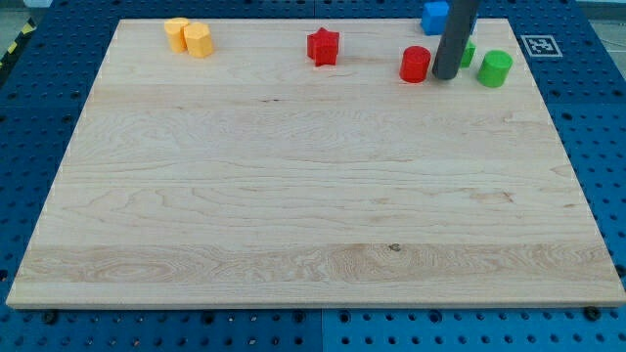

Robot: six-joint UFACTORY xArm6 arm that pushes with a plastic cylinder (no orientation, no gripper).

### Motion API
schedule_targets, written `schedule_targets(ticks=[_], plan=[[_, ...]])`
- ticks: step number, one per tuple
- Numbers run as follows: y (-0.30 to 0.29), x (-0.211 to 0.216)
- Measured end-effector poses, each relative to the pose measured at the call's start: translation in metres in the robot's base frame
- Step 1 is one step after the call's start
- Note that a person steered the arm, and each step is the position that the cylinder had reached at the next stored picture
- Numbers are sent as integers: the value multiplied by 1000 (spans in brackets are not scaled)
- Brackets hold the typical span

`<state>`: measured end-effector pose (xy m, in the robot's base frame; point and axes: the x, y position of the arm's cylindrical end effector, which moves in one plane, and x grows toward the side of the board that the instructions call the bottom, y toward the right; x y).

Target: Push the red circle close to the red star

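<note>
Camera view, the only one you have: a pale wooden surface [293,186] lies on a blue perforated base [39,98], and every block you see sits along the surface's top edge.

The red circle [415,65], a short cylinder, stands near the top edge, toward the top right corner. Just beside it on the view's right, the dark rod comes down from the top of the frame, and my tip [446,76] rests at the surface level, close against the red circle's right side; whether it actually touches, you cannot tell from this angle. The rod carries no fingers, so no wide, narrow or holding state can be told here.

The red star [323,46] sits well apart from the red circle, further toward the view's left along the same top edge, roughly above the surface's middle.

Right of the rod you see a green cylinder [495,68], and a second green block [469,54] shows only as a sliver behind the rod, its shape not readable. A blue block [435,17] lies at the top edge, partly cut off by the frame and by the rod.

Near the top left corner, two yellow blocks [189,36] stand touching each other.

You see no containers. Off the top right corner, a white tag with a black square marker pattern [538,45] lies on the base; it bears no readable writing.
</note>
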<state>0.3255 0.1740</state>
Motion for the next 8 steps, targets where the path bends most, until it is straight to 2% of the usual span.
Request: schedule_targets(ticks=[1,2,5,6,8], plan=[[-10,-2],[-49,-28],[-36,-48],[-52,-65],[-65,-58]])
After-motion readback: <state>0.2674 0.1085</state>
